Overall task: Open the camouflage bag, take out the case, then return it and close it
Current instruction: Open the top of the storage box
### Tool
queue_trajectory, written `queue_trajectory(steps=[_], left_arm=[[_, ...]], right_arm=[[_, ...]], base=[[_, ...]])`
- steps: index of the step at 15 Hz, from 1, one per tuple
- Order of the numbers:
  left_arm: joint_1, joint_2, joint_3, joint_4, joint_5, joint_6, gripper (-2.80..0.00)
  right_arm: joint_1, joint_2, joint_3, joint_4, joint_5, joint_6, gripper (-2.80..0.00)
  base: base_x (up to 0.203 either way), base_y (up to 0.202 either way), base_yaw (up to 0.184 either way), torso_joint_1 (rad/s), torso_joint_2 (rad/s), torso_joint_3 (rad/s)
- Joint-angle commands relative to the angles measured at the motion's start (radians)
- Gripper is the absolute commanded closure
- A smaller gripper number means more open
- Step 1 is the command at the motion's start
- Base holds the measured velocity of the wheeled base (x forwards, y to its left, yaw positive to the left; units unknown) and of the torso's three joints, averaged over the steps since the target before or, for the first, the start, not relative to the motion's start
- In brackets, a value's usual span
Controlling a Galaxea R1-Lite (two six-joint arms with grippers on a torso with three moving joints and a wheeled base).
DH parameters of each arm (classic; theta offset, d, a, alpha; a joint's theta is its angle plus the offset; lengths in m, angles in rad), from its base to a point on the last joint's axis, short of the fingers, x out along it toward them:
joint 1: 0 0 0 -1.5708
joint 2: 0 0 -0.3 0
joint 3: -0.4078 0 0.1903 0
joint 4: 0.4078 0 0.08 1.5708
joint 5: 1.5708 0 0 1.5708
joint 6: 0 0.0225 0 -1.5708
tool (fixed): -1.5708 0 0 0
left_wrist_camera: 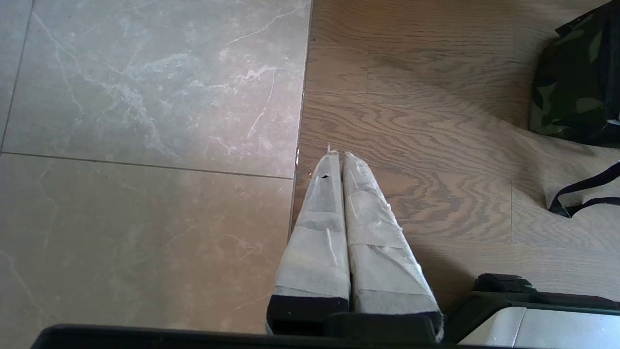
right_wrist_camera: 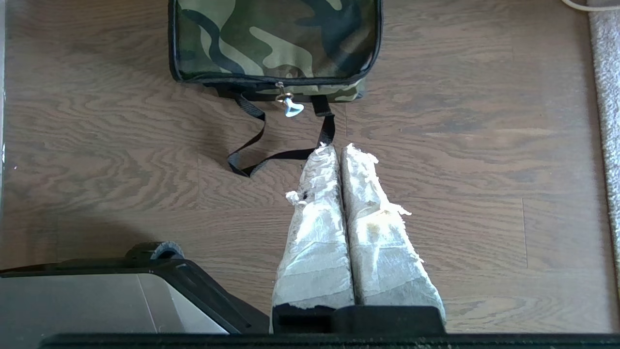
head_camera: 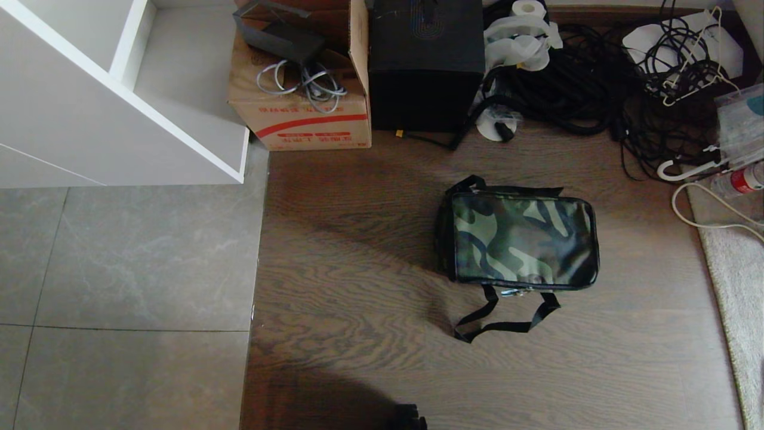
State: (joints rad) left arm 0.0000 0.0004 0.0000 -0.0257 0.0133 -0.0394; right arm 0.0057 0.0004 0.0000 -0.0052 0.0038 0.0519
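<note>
The camouflage bag (head_camera: 522, 239) lies zipped shut on the wooden floor, its black strap (head_camera: 501, 316) looped out toward me. Its near edge with a pale blue zip pull (right_wrist_camera: 293, 110) shows in the right wrist view, where the bag (right_wrist_camera: 273, 39) fills the far part. My right gripper (right_wrist_camera: 338, 149) hangs shut and empty above the floor, just short of the strap (right_wrist_camera: 271, 155). Over the seam between tile and wood my left gripper (left_wrist_camera: 339, 155) is parked, shut, nothing held; the bag's corner (left_wrist_camera: 571, 92) is off to its side. The case is hidden.
Behind the bag stand a tall black box (head_camera: 425, 65) and a brown cardboard carton (head_camera: 301, 89). A tangle of black cables (head_camera: 597, 77) fills the back right. A white shelf unit (head_camera: 119, 89) is at back left, a grey rug (head_camera: 737, 280) along the right.
</note>
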Motion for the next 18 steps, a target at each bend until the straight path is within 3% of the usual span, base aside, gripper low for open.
queue_trajectory(steps=[1, 18], left_arm=[[0.0, 0.001, 0.009, 0.0, 0.0, -0.001, 0.0], [0.0, 0.0, 0.009, 0.0, 0.0, -0.001, 0.0]], right_arm=[[0.0, 0.001, 0.002, -0.001, 0.001, 0.0, 0.0], [0.0, 0.001, 0.001, -0.001, 0.001, -0.001, 0.0]], base=[[0.0, 0.0, 0.0, 0.0, 0.0, 0.0], [0.0, 0.0, 0.0, 0.0, 0.0, 0.0]])
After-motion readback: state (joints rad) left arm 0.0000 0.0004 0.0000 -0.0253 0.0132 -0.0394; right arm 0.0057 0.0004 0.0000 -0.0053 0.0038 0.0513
